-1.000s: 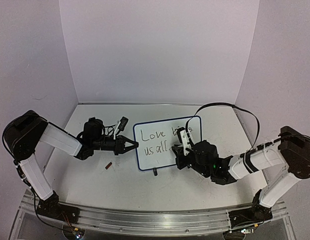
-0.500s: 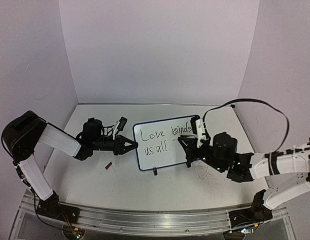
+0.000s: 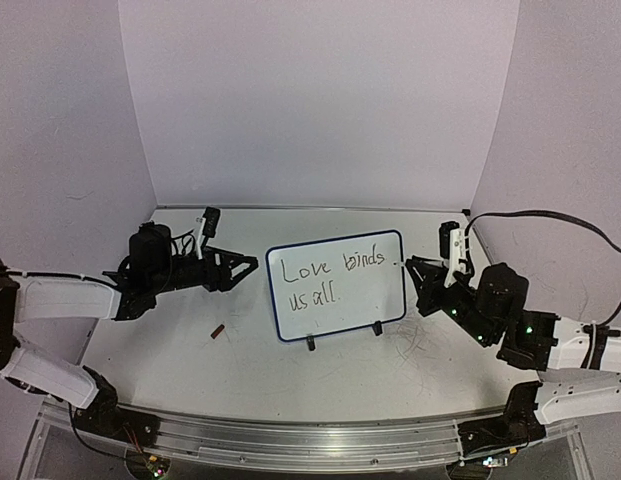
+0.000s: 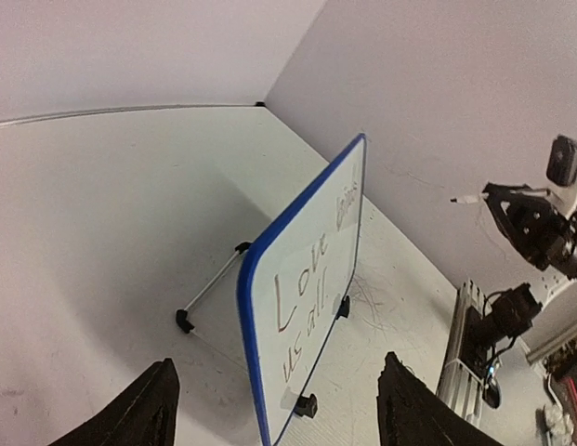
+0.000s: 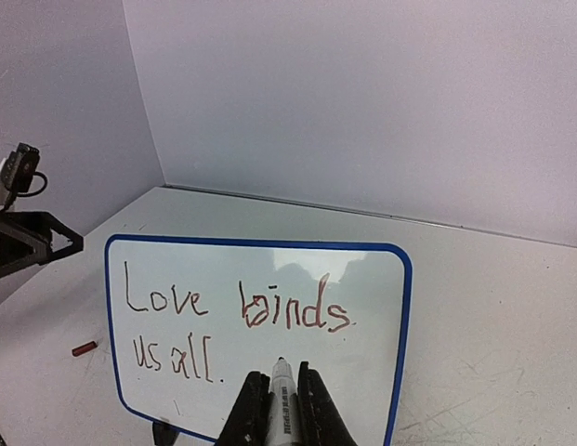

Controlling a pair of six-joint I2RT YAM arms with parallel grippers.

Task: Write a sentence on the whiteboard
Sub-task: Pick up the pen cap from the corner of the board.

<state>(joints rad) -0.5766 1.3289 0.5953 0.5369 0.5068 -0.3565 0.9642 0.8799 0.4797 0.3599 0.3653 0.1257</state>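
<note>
While pinching a slim pale marker [image 5: 281, 401], hangs near the right edge of the small blue-rimmed rectangular whiteboard [image 3: 362, 302], upright on the scuffed white bench [image 3: 290, 375] and bearing the dark handwritten sentence [image 3: 315, 272] "Love binds us all.": right end effector [image 5: 281, 373]. Left end effector [image 3: 240, 272]: spread, empty, near its left edge, apart.

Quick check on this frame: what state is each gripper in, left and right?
Left gripper: open, holding nothing.
Right gripper: closed on the marker.
</note>
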